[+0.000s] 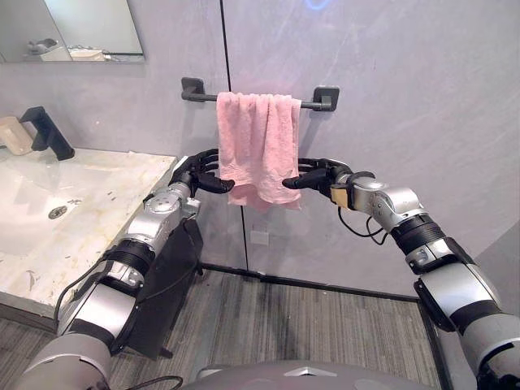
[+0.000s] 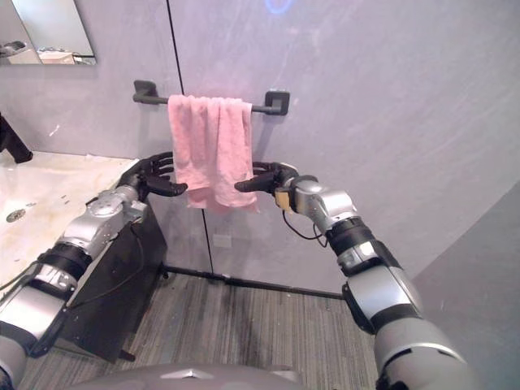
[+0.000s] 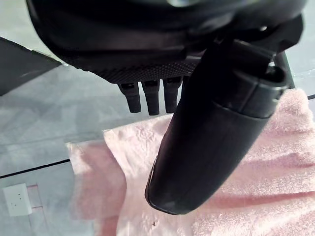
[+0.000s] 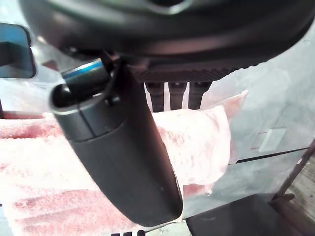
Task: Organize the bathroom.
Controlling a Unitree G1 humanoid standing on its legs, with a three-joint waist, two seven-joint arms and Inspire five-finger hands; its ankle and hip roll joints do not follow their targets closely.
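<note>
A pink towel [image 1: 260, 142] hangs folded over a black wall bar [image 1: 319, 103] on the grey wall. My left hand [image 1: 197, 173] is at the towel's lower left edge and my right hand [image 1: 325, 174] at its lower right edge, facing each other. Both hands are open, with fingers stretched toward the cloth. Each thumb reaches across the front of the towel's bottom corners. In the left wrist view the thumb [image 3: 211, 137] lies before the towel [image 3: 275, 172]. The right wrist view shows the same, thumb [image 4: 123, 147] over towel [image 4: 197, 142]. I cannot tell whether the fingers touch the cloth.
A pale stone sink counter [image 1: 97, 187] with a black faucet [image 1: 45, 130] stands at the left under a mirror [image 1: 81, 28]. Below the counter's end is a dark cabinet [image 1: 166, 276]. A wall outlet [image 1: 260, 238] sits under the towel, above the wood-look floor [image 1: 325, 317].
</note>
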